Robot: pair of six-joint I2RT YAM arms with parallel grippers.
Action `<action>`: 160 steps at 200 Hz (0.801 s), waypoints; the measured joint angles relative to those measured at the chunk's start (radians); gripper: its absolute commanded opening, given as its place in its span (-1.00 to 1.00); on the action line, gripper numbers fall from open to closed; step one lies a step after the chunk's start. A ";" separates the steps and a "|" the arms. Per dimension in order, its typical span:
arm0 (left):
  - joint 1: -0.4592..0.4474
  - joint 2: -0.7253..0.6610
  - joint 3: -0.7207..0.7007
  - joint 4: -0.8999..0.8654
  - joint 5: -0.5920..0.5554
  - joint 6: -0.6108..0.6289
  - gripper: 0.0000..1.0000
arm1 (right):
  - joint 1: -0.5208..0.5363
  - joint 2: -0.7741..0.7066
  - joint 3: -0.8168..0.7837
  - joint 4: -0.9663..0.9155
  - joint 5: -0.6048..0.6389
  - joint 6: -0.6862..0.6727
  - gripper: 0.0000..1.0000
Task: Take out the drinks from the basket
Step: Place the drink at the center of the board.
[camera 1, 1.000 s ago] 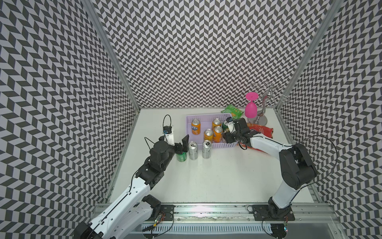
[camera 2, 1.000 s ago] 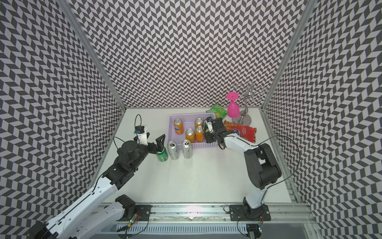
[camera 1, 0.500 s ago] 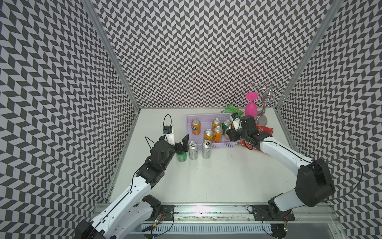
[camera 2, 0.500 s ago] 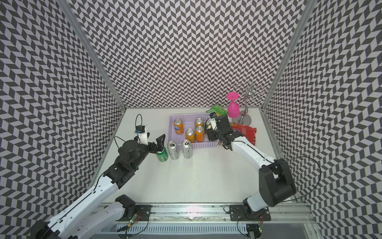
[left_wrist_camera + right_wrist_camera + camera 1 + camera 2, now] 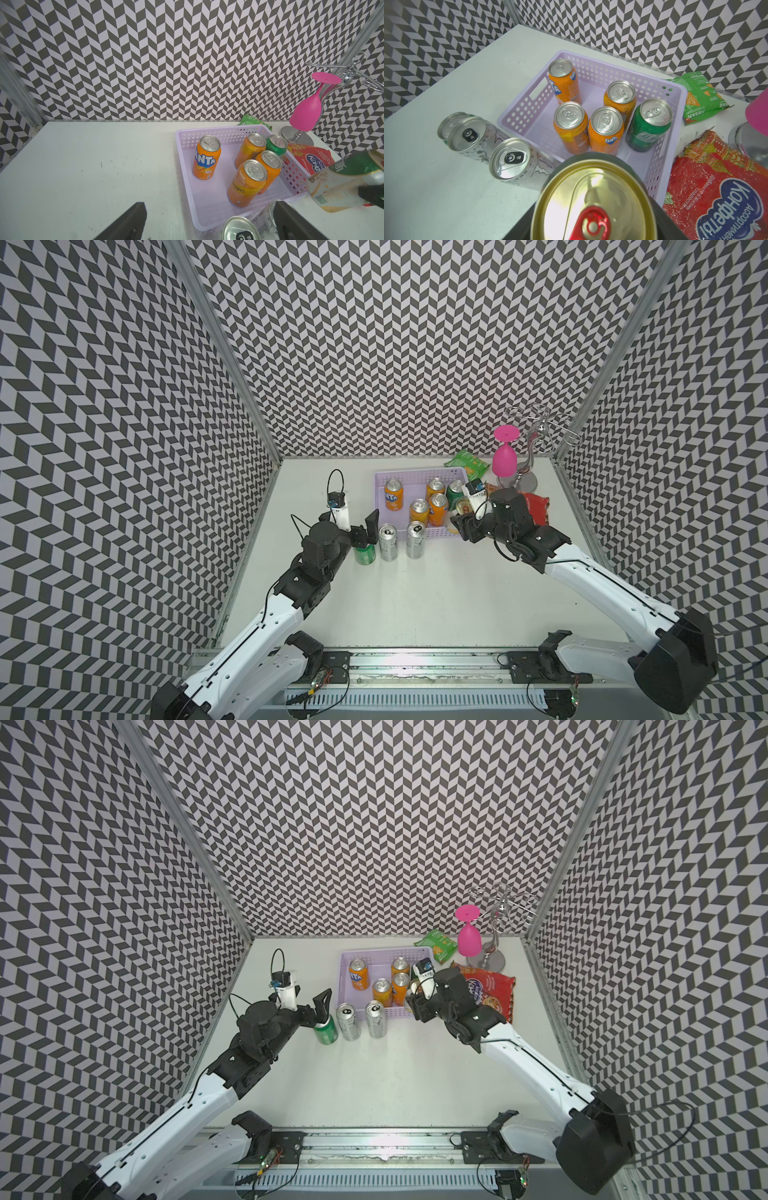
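My left gripper [image 5: 365, 533] is staying just as it was a second ago. Its jaws are spread wide and it is hanging at the top of the green can [image 5: 365, 556] standing on the bench [image 5: 415, 614]. I cannot tell whether a finger is touching that can. Just beside it, the two silver cans [image 5: 388, 541] are standing upright in a row outside the near wall of the basket [image 5: 415, 472]. So three drinks are already sitting out, and nothing on this side is moving.

Inside the basket, four orange cans [image 5: 419, 512] and a second green can [image 5: 456, 491] are waiting, all upright. One orange is standing alone toward the left wall and the rest are bunching toward the right.

The change is happening on the right. A second ago my right gripper [image 5: 462, 519] was reaching down into the basket's near right corner. Now it is riding higher and nearer to my base, with its jaws clamping a green-and-white can [image 5: 593, 199] that has a gold lid and a red tab. That can is hanging tilted in the air above that corner, clear of the rim, and the red snack bag [image 5: 536, 506] is lying just beyond.

I am judging this to be the fourth drink leaving. It is lifted but not yet set down, and five are remaining in the basket after it.
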 measured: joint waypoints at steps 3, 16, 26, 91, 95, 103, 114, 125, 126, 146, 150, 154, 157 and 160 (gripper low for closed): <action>0.000 0.000 0.000 0.000 0.000 0.000 0.98 | 0.006 -0.003 -0.005 -0.002 0.001 0.005 0.00; 0.000 0.000 0.000 0.001 0.000 0.000 0.98 | 0.028 -0.012 -0.023 -0.003 0.005 0.015 -0.01; 0.000 0.000 0.000 0.001 0.000 0.000 0.98 | 0.045 -0.019 -0.038 -0.002 0.008 0.023 0.00; 0.003 0.000 0.000 0.002 0.000 0.000 0.98 | 0.102 -0.008 -0.125 0.011 0.035 0.051 0.00; 0.003 0.000 0.000 0.002 0.001 0.000 0.98 | 0.103 -0.004 -0.126 0.013 0.035 0.052 0.00; 0.003 0.000 0.000 0.002 0.000 0.000 0.98 | 0.106 0.010 -0.127 0.022 0.037 0.053 0.00; 0.003 0.000 0.000 0.002 0.001 0.000 0.98 | 0.108 0.033 -0.127 0.037 0.038 0.057 0.00; 0.003 0.000 0.000 0.002 0.001 0.000 0.98 | 0.108 0.054 -0.127 0.048 0.040 0.059 0.00; 0.003 0.000 0.000 0.002 0.001 0.000 0.98 | 0.109 0.056 -0.127 0.048 0.040 0.059 0.00; 0.003 0.000 0.000 0.002 0.001 0.000 0.98 | 0.113 0.093 -0.127 0.066 0.043 0.060 0.00; 0.003 0.000 0.000 0.002 0.001 0.000 0.98 | 0.114 0.099 -0.127 0.068 0.044 0.060 0.00; 0.003 0.000 0.000 0.002 0.001 0.000 0.98 | 0.116 0.106 -0.127 0.071 0.044 0.060 0.00; 0.003 0.000 0.000 0.002 0.001 0.000 0.98 | 0.116 0.111 -0.127 0.074 0.044 0.060 0.00; 0.003 0.000 0.000 0.002 0.001 0.000 0.98 | 0.117 0.115 -0.127 0.077 0.045 0.060 0.00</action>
